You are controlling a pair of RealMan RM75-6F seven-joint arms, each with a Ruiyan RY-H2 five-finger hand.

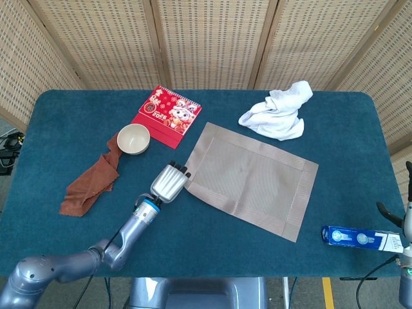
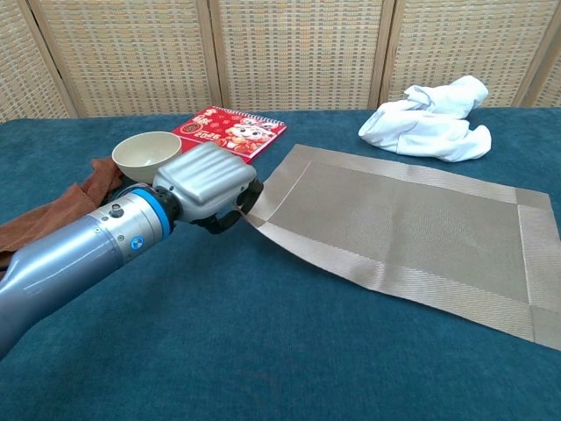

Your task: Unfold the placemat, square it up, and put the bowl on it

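The placemat (image 1: 250,181) lies unfolded at the table's middle, skewed to the table edges; the left hand (image 1: 169,183) grips its near-left corner, fingers curled over the edge; the bowl (image 1: 133,138), with nothing in it, stands upright at far left, off the mat, touching a brown cloth (image 1: 92,181); the right hand is raised at far right, open and empty.

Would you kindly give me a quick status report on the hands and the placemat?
Left hand grips the placemat corner. Right hand partly in view at the right edge. Placemat unfolded flat, skewed. Bowl off it, beside the calendar.
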